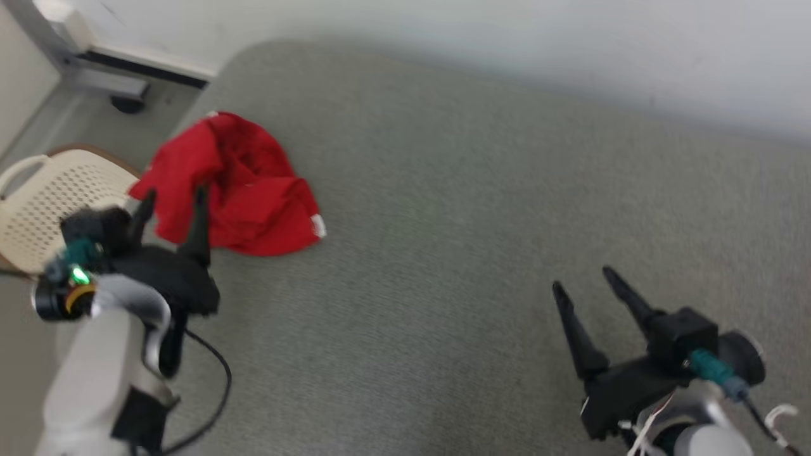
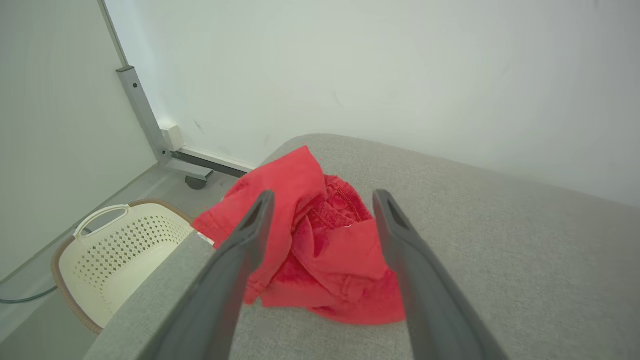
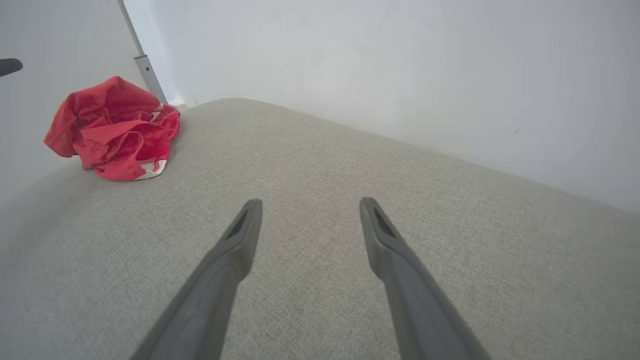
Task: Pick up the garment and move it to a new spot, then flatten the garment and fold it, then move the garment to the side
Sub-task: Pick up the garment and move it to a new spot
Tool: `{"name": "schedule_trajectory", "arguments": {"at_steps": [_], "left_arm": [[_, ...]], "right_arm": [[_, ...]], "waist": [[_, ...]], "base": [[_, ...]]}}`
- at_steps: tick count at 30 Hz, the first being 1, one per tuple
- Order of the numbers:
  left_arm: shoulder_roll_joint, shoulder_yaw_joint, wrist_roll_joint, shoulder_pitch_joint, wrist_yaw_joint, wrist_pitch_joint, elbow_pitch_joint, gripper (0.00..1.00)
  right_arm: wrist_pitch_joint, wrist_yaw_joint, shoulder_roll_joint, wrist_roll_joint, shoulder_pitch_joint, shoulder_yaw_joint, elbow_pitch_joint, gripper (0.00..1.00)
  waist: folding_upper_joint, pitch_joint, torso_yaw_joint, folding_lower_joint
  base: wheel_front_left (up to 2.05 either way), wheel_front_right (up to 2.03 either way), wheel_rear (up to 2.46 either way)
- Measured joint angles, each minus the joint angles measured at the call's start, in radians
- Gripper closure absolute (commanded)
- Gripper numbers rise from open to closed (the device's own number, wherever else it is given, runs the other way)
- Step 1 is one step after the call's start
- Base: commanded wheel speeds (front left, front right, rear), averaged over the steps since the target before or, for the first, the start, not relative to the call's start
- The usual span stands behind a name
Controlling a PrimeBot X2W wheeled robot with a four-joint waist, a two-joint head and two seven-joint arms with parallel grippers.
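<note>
A crumpled red garment (image 1: 234, 187) lies in a heap near the left edge of the grey fabric surface (image 1: 481, 209). My left gripper (image 1: 174, 197) hovers just in front of it, open, its two fingers pointing at the heap with nothing between them. In the left wrist view the garment (image 2: 325, 245) sits between and beyond the spread fingers of the left gripper (image 2: 322, 197). My right gripper (image 1: 586, 278) stands open over bare fabric at the lower right, well away from the garment. In the right wrist view the garment (image 3: 112, 130) lies far to the upper left of the right gripper (image 3: 307, 205).
A cream perforated laundry basket (image 1: 44, 202) stands on the floor just past the surface's left edge, also seen as the basket (image 2: 120, 250) in the left wrist view. A metal frame leg on a caster (image 1: 127, 95) stands by the white wall behind.
</note>
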Motion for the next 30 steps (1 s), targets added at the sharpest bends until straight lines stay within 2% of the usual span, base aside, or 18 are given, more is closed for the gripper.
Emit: {"name": "schedule_trajectory", "arguments": {"at_steps": [2, 4, 9, 15, 21, 22, 23, 30], "left_arm": [[0.014, 0.010, -0.025, -0.067, 0.001, 0.036, 0.054, 0.00], [0.035, 0.019, -0.027, -0.119, 0.020, 0.088, 0.114, 0.00], [0.077, 0.056, -0.037, -0.233, 0.100, 0.162, 0.231, 0.00], [0.097, 0.065, -0.045, -0.275, 0.126, 0.177, 0.302, 0.00], [0.107, 0.084, -0.068, -0.295, 0.167, 0.254, 0.397, 0.00], [0.106, 0.093, -0.085, -0.295, 0.167, 0.256, 0.405, 0.31], [0.108, 0.093, -0.087, -0.295, 0.163, 0.255, 0.408, 1.00], [0.113, 0.087, -0.100, -0.279, 0.094, 0.231, 0.422, 1.00]], "right_arm": [[0.030, 0.000, -0.021, -0.003, -0.004, -0.002, -0.072, 0.00], [0.060, 0.000, -0.041, -0.007, -0.002, -0.004, -0.126, 0.00], [0.104, 0.000, -0.061, -0.006, 0.015, -0.029, -0.238, 0.00], [0.110, 0.000, -0.051, -0.003, 0.050, -0.036, -0.267, 0.00], [0.102, 0.000, -0.047, 0.007, 0.056, -0.023, -0.257, 0.00], [0.101, 0.000, -0.047, 0.011, 0.055, -0.021, -0.253, 0.00], [0.097, 0.000, -0.047, 0.012, 0.053, -0.019, -0.247, 0.00], [0.057, 0.000, -0.029, 0.045, 0.025, 0.010, -0.175, 0.00]], "waist": [[0.0000, 0.043, -0.021, 0.0000], [0.0000, 0.085, -0.041, 0.0000], [0.0000, 0.187, -0.088, 0.0001], [0.0000, 0.270, -0.131, 0.0001], [-0.0001, 0.309, -0.188, -0.0002], [-0.0002, 0.309, -0.196, -0.0003], [-0.0003, 0.308, -0.201, -0.0003], [-0.0002, 0.248, -0.218, -0.0002]], "base": [[0.00, 0.00, 0.00], [0.00, 0.00, 0.00], [0.00, 0.00, 0.00], [0.00, 0.00, 0.00], [0.00, 0.00, 0.00], [0.00, 0.00, 0.00], [0.00, 0.00, 0.00], [0.00, 0.00, 0.00]]}}
